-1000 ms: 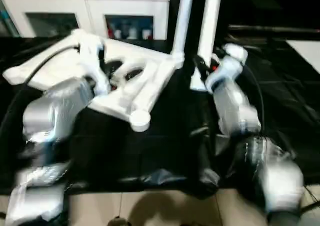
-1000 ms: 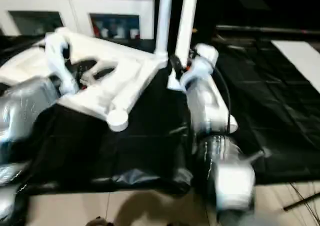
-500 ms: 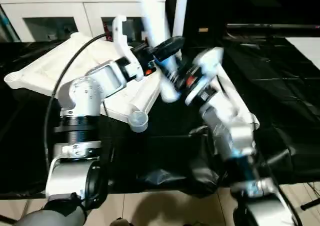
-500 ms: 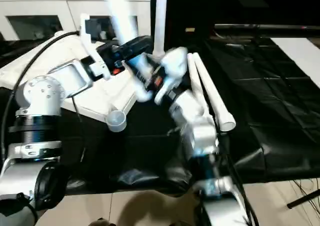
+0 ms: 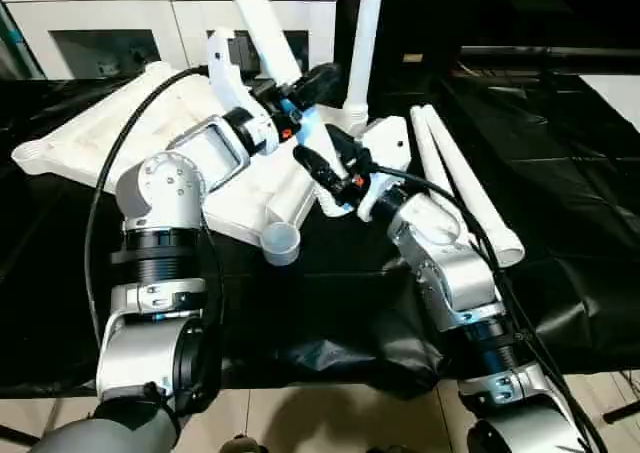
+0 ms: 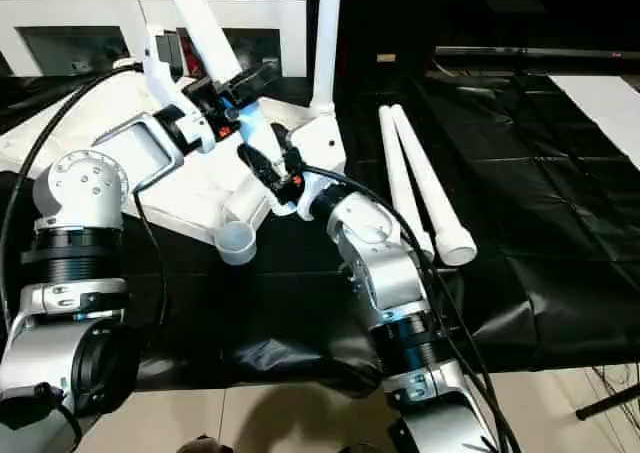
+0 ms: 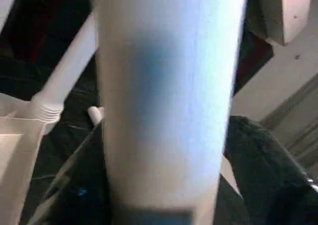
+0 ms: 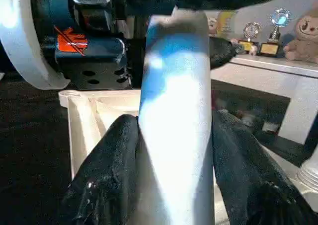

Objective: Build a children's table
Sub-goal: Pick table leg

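Right now my left gripper is closing on and my right gripper clamps one tilted leg at upper centre, above the tabletop.

Readable text: none — no word, brand or number can be made out anywhere.
Red-orange sticker on the black block: a mark in dark strokes — not legible.
Yellow card on the white shelf: print too small to read.
Small tan tag on the dark wall: blank or unreadable.
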Controlling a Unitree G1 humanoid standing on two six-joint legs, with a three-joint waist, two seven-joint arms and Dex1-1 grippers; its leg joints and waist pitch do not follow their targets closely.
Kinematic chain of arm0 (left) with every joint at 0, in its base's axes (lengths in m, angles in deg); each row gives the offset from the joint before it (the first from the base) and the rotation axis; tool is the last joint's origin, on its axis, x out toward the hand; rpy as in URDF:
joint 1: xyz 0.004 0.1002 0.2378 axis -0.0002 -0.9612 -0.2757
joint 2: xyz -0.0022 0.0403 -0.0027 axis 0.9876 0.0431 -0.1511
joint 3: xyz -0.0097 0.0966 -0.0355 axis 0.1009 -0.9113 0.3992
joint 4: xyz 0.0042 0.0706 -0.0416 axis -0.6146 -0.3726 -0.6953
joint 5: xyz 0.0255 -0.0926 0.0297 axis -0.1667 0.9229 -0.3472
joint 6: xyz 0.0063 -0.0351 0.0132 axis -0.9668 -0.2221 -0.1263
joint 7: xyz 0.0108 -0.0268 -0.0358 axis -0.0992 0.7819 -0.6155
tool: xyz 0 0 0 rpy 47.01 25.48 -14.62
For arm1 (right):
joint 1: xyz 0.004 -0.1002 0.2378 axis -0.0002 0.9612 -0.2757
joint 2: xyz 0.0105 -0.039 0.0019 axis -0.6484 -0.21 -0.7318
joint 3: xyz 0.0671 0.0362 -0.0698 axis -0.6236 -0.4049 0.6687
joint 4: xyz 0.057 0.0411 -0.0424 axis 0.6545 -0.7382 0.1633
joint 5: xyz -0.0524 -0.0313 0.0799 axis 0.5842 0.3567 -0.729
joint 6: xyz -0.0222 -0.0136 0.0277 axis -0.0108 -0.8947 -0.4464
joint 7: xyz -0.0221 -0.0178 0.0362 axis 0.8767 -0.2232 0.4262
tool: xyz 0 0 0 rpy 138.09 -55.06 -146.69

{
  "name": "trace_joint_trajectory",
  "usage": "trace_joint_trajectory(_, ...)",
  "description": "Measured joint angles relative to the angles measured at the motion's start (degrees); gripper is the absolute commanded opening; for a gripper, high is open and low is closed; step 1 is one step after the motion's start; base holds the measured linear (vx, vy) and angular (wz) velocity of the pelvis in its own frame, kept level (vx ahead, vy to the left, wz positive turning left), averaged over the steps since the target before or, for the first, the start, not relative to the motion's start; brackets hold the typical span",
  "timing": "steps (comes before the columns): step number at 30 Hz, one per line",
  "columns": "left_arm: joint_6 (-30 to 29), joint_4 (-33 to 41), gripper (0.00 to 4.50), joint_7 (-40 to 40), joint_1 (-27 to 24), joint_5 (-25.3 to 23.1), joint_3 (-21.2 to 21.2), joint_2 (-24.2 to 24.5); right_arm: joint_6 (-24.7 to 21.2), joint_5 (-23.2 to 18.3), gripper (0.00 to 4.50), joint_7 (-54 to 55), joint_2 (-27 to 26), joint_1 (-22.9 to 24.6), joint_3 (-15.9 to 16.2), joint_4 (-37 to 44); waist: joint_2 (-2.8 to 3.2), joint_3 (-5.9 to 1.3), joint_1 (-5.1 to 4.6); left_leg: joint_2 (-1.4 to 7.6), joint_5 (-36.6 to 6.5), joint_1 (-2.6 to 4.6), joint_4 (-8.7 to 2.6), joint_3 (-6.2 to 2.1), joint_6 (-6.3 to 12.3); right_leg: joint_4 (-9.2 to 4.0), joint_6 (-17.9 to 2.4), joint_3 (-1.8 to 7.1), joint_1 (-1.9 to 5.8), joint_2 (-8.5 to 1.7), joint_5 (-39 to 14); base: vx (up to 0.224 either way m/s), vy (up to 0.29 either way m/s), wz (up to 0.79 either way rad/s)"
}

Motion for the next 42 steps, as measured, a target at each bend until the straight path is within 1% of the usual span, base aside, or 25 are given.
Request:
trace_joint_trajectory(1,0.5,0.0,2.84,-0.3,0.0,0.0,0.2,-0.1,-0.1,0.0,1.84,0.4,0.0,0.0,0.0,0.0,0.0,0.0,0.0,0.0,0.0,0.0,0.0,0.0,0.0,0.0,0.0,0.0,0.0,0.0,0.0,0.0,0.0,0.0)
trace_joint_trajectory(4,1.3,0.0,2.69,-1.1,0.0,0.0,0.8,-0.2,-0.4,0.0,1.84,0.7,0.1,0.0,0.1,0.0,-0.01,0.0,0.0,0.0,0.0,-0.01,0.0,0.01,0.0,0.0,0.0,0.01,-0.01,0.0,0.0,0.0,0.0,0.0)
trace_joint_trajectory(6,1.7,0.1,2.41,-1.9,-0.1,0.0,0.8,-0.2,-0.5,0.1,1.84,0.8,0.4,0.0,0.6,0.0,0.0,0.0,0.02,0.0,0.0,-0.01,0.0,0.01,0.0,0.0,0.0,0.01,-0.01,0.0,0.0,0.0,0.0,0.0)
trace_joint_trajectory(9,1.9,0.1,2.22,-2.4,-0.3,0.1,0.9,-0.2,-0.5,0.6,1.84,0.8,0.3,0.0,0.8,0.1,0.0,0.0,0.01,0.0,0.0,0.0,0.0,0.01,0.0,0.0,0.0,0.01,-0.01,0.0,0.0,0.0,0.0,0.0)
trace_joint_trajectory(11,1.9,0.1,1.97,-2.2,-0.4,0.2,1.1,-0.3,-0.5,1.0,1.84,0.8,0.4,0.0,0.9,0.3,0.0,0.0,0.03,0.0,0.0,0.0,0.0,0.0,0.0,0.0,0.0,0.01,-0.01,0.0,0.0,0.0,0.0,0.0)
trace_joint_trajectory(14,1.9,0.4,1.87,-1.8,-0.5,0.3,1.1,-0.3,-0.4,1.3,1.84,0.8,0.6,0.0,1.1,0.6,0.0,0.0,0.02,0.0,0.0,-0.01,0.0,0.01,0.0,0.0,0.0,0.01,-0.01,0.0,0.0,0.0,0.0,0.0)
trace_joint_trajectory(17,1.9,0.5,1.86,-1.6,-0.6,0.3,1.1,-0.3,-0.2,1.4,1.84,0.8,0.8,0.0,1.2,0.6,0.0,0.0,0.02,0.0,0.0,0.0,0.0,0.01,0.0,0.0,0.0,0.01,-0.01,0.0,0.0,0.0,0.0,0.0)
trace_joint_trajectory(18,1.9,0.6,1.86,-1.5,-0.7,0.3,1.0,-0.2,-0.2,1.2,2.19,0.6,0.8,0.0,1.2,0.6,0.0,0.0,0.02,0.0,0.0,0.0,0.0,0.01,0.0,0.0,0.0,0.01,-0.01,0.0,0.0,0.0,0.0,0.0)
trace_joint_trajectory(19,1.9,0.6,1.86,-1.4,-0.7,0.4,0.8,0.0,-0.5,0.5,2.4,0.2,0.7,-0.1,0.9,0.6,0.0,0.0,0.01,0.0,0.0,0.0,0.0,0.01,0.0,0.0,0.0,0.01,-0.01,0.0,0.0,0.0,0.0,0.0)
trace_joint_trajectory(20,1.9,0.6,1.86,-1.3,-0.7,0.4,0.7,0.2,-1.2,-0.8,2.4,-0.4,0.4,-0.1,0.5,0.6,0.0,0.0,0.01,0.0,0.0,0.0,0.0,0.01,0.0,0.0,0.0,0.01,-0.01,0.0,0.0,0.0,0.0,0.0)
trace_joint_trajectory(21,1.9,0.6,1.86,-1.0,-0.7,0.4,0.5,0.5,-2.0,-2.3,2.54,-1.1,0.2,-0.3,0.0,0.6,0.0,0.0,0.01,0.0,0.0,0.01,0.0,0.01,0.0,0.0,0.0,0.01,-0.01,0.0,0.0,0.0,0.0,0.0)
trace_joint_trajectory(22,1.9,0.6,1.86,0.0,-0.8,0.4,0.2,1.0,-4.4,-5.1,2.62,-2.7,0.0,-0.8,-1.2,0.9,0.0,0.0,0.01,0.0,0.0,0.01,0.0,0.0,0.01,0.0,0.0,0.01,-0.01,0.0,0.0,0.0,0.0,0.0)
trace_joint_trajectory(23,1.9,0.6,1.86,0.7,-0.8,0.4,0.0,1.4,-5.6,-6.5,2.71,-3.7,0.0,-1.2,-1.9,1.2,0.0,0.0,0.01,0.0,0.0,0.02,0.0,0.01,0.01,0.0,0.0,0.01,-0.02,0.0,0.0,0.0,0.0,0.0)
trace_joint_trajectory(24,1.8,0.5,1.86,2.1,-0.8,0.4,-0.5,2.2,-9.5,-9.6,2.71,-5.1,0.5,-2.2,-3.2,1.6,-0.02,0.01,-0.04,0.0,0.0,0.02,0.0,0.01,0.01,0.01,0.0,0.02,-0.03,0.0,0.0,0.0,0.0,0.0)
trace_joint_trajectory(25,1.4,0.4,1.85,4.3,-0.8,0.3,-1.8,3.8,-14.9,-13.4,2.89,-7.3,1.6,-4.3,-4.6,2.0,-0.02,0.02,-0.01,0.0,0.0,0.03,0.01,0.01,0.05,0.01,0.0,0.02,-0.1,0.0,0.0,0.0,0.0,0.0)
trace_joint_trajectory(26,1.1,0.4,1.85,6.1,-0.7,0.3,-2.7,4.5,-19.0,-16.2,2.97,-9.1,3.1,-5.8,-5.8,2.6,-0.03,0.01,0.02,-0.01,0.0,0.05,0.01,0.01,0.06,0.0,0.0,0.03,-0.07,0.0,0.0,0.0,0.0,0.0)
trace_joint_trajectory(28,0.2,0.3,1.85,10.1,-0.6,0.2,-4.5,6.9,-27.3,-21.3,3.04,-14.9,7.9,-8.6,-7.1,4.0,-0.1,-0.02,0.28,-0.01,0.0,0.06,0.0,0.01,0.09,-0.03,0.0,0.02,-0.03,-0.01,0.0,0.0,0.0,0.0)
trace_joint_trajectory(30,-0.9,0.1,1.85,12.8,-0.3,0.2,-5.2,8.6,-32.4,-24.3,3.04,-19.3,11.0,-9.4,-7.9,3.9,-0.27,-0.04,0.35,-0.01,0.2,0.02,-0.03,0.02,0.33,-0.04,0.0,0.03,0.01,-0.01,0.0,0.0,0.0,0.0)
trace_joint_trajectory(31,-1.9,0.0,1.85,15.0,0.2,0.3,-6.4,9.9,-35.2,-25.9,3.04,-22.4,13.0,-9.5,-8.0,3.4,-0.4,0.04,0.55,0.0,0.2,0.03,-0.02,0.02,0.36,-0.04,0.0,0.01,-0.01,-0.01,0.0,0.0,0.0,0.0)
trace_joint_trajectory(34,-3.9,0.1,1.85,18.2,0.6,1.0,-7.5,11.2,-38.5,-27.2,3.04,-26.4,15.2,-10.6,-8.3,0.3,-0.5,0.05,0.72,-0.02,0.2,-0.01,-0.02,0.06,0.38,-0.02,0.0,0.03,-0.01,-0.04,0.0,0.0,0.0,0.0)
trace_joint_trajectory(36,-4.9,0.2,1.85,19.2,0.6,1.9,-8.0,11.3,-39.4,-27.3,3.04,-27.5,15.5,-11.5,-8.1,-0.7,-0.54,0.06,0.74,-0.01,0.2,-0.01,-0.02,0.07,0.37,0.03,0.0,0.03,-0.01,-0.04,0.0,0.0,0.0,0.0)
trace_joint_trajectory(42,-7.0,2.6,1.85,22.5,0.6,3.7,-8.9,12.3,-43.4,-28.0,3.04,-28.8,16.5,-12.4,-6.2,-1.3,-0.72,0.14,1.12,-0.01,0.2,-0.01,-0.02,0.07,0.35,0.05,0.0,0.03,-0.04,-0.04,0.0,0.0,0.0,0.0)
